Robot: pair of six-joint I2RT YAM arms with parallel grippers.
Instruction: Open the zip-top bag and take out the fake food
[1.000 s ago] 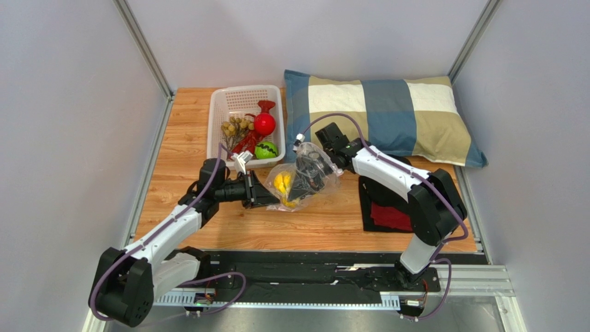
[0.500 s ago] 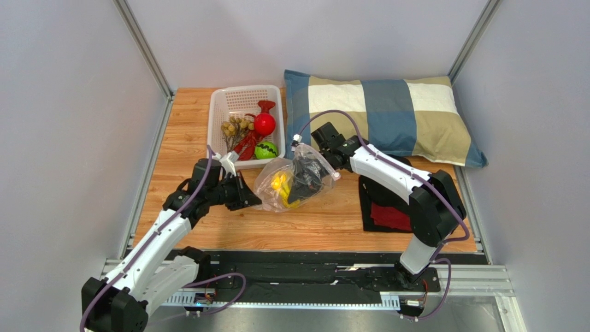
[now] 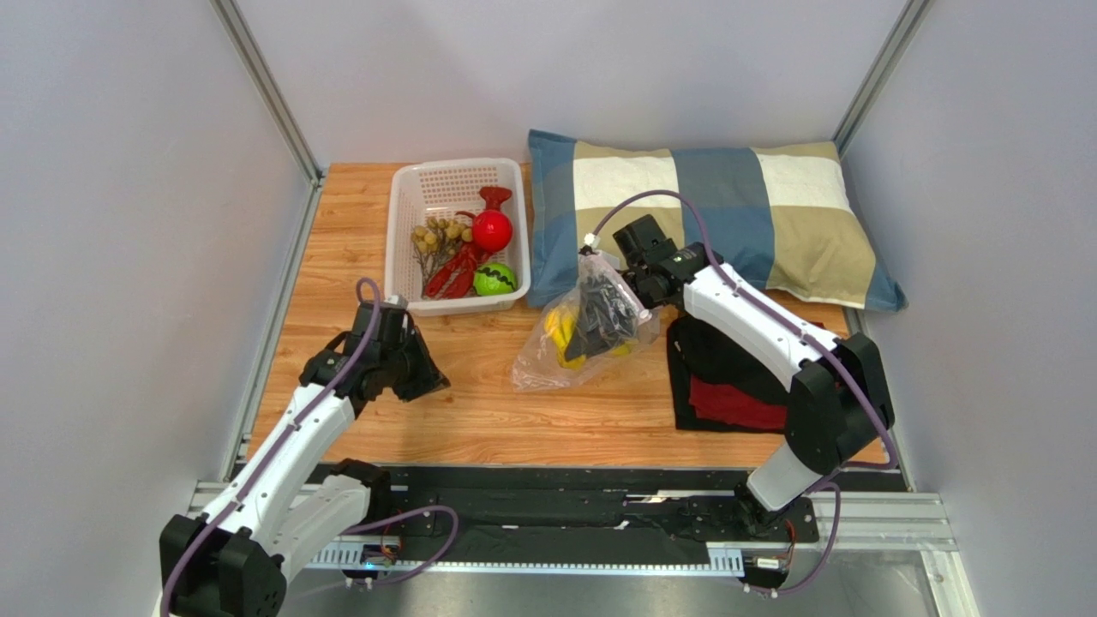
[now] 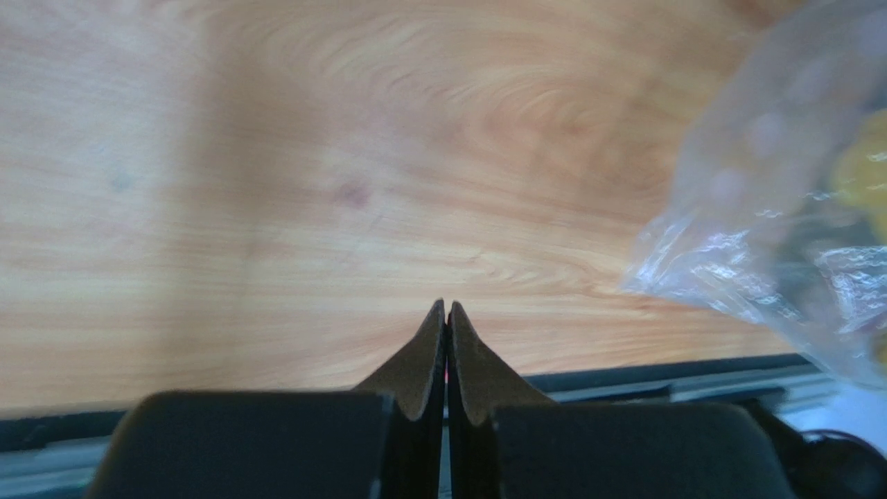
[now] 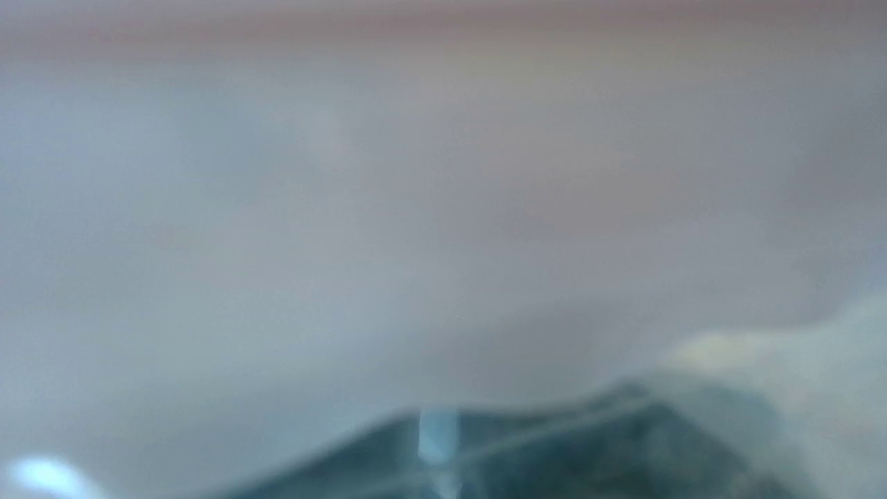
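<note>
The zip-top bag [image 3: 567, 347], clear with pale dots, slumps on the wood at mid-table, its upper right end lifted. Dark fingers of my right gripper [image 3: 596, 328] show through the plastic, shut on the bag. A yellow banana bunch [image 3: 559, 329] lies inside. Plastic blurs the right wrist view, where the right gripper [image 5: 439, 437] has its fingers close together. My left gripper [image 3: 431, 383] is shut and empty, low over bare wood, well left of the bag. In the left wrist view the left gripper [image 4: 448, 307] has the bag [image 4: 770, 239] to its right.
A white mesh basket [image 3: 410, 206] at the back left holds a red round fruit [image 3: 491, 230], a green ball [image 3: 493, 278], a brownish cluster [image 3: 431, 238] and a red lobster shape [image 3: 453, 270]. A checked pillow [image 3: 721, 212] lies back right. A dark cloth [image 3: 728, 392] lies under the right arm.
My left gripper let go of the bag, shut, and drew back to the left. The right gripper carried the bag to the right and lifted its end.
</note>
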